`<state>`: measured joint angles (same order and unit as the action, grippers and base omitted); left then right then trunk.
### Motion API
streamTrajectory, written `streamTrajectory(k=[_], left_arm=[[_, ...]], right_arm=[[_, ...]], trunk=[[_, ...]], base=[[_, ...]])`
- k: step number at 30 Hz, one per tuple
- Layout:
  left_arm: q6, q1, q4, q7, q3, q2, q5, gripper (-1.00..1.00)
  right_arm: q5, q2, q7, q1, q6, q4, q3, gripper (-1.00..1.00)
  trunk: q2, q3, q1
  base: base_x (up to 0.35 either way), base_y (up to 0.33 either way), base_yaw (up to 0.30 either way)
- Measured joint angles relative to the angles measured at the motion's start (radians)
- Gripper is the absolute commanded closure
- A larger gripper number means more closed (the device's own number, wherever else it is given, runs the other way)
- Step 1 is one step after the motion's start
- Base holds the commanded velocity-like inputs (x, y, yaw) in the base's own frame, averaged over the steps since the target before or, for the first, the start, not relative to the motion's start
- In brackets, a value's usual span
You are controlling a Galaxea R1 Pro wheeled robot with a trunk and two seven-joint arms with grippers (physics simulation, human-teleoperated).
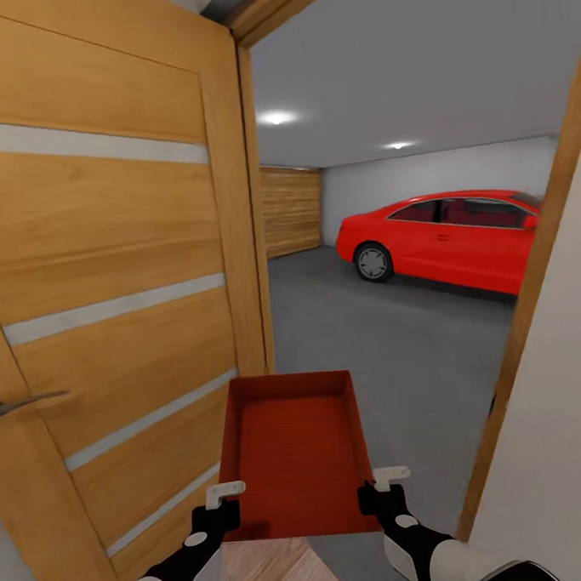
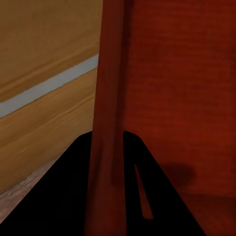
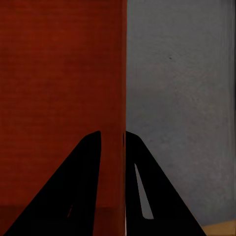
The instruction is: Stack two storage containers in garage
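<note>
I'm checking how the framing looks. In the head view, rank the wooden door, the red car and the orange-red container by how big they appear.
1. wooden door, largest by far, though closest to the camera.
2. and 3. red car and storage container look close in size; the car is far off, so I won't rank them.

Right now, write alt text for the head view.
Both grippers, left and right, hold an empty orange-red container by its side walls in a wooden doorway. Ahead lies a grey garage floor with a red car.

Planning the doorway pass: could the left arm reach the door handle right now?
Probably not: the left gripper is shut on the storage container wall, sharing the load with the right gripper; the door handle sits off to its side.
</note>
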<state>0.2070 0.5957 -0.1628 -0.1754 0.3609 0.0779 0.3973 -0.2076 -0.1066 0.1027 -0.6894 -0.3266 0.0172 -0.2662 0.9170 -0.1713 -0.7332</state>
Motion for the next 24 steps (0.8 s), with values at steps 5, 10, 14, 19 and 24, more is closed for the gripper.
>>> streamTrajectory(k=[5,10,14,19,24], left_arm=[[0.000,0.000,0.000,0.000,0.000,0.000,0.000,1.00],[0.000,0.000,0.000,0.000,0.000,0.000,0.000,1.00],[-0.003,0.000,0.000,0.000,-0.002,0.000,-0.003,1.00],[-0.008,0.000,-0.002,0.000,-0.004,0.000,-0.007,1.00],[-0.010,0.000,-0.003,0.000,-0.005,0.000,-0.008,1.00]], right_arm=[[0.001,0.000,0.000,0.000,0.000,0.000,0.000,1.00],[0.000,0.000,0.000,0.000,0.000,0.000,0.000,1.00],[0.000,0.000,0.000,0.000,0.001,0.001,0.001,1.00],[0.000,0.000,0.000,0.000,0.002,0.002,0.003,1.00],[0.000,0.000,0.000,0.000,0.002,0.002,0.004,1.00]], trunk=[[0.000,0.000,0.000],[0.000,0.000,0.000],[0.000,0.000,0.000],[0.000,0.000,0.000],[0.000,0.000,0.000]], base=[[0.206,0.248,-0.233],[0.198,0.270,-0.233],[0.136,0.298,-0.233],[0.078,0.319,-0.233],[0.015,0.337,-0.234]])
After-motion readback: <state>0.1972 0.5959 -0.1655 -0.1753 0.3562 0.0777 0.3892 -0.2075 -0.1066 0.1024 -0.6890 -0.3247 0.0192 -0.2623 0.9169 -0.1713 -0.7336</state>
